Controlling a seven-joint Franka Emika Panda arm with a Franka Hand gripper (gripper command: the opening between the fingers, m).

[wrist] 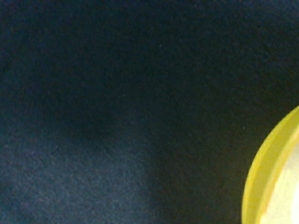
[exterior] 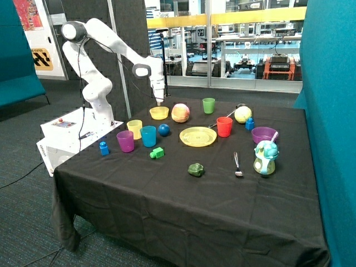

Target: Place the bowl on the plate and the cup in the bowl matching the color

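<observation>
The small yellow bowl (exterior: 159, 113) sits on the black cloth near the table's far edge, beside a pink-and-cream ball (exterior: 180, 113). The yellow plate (exterior: 198, 136) lies bare in the middle of the table, apart from the bowl. The yellow cup (exterior: 134, 129) stands upright by the purple cup (exterior: 125, 141) and blue cup (exterior: 148, 136). My gripper (exterior: 159, 102) hangs just above the bowl's far rim, holding nothing that I can see. The wrist view shows black cloth and an arc of the bowl's rim (wrist: 261, 186).
Around the plate: a blue ball (exterior: 163, 129), a red cup (exterior: 224, 126), a green cup (exterior: 208, 105), a yellow-white ball (exterior: 243, 114), a purple bowl (exterior: 264, 134), a teal bottle toy (exterior: 266, 157), a spoon (exterior: 238, 164), a green toy (exterior: 196, 169) and small green (exterior: 157, 152) and blue (exterior: 104, 148) blocks.
</observation>
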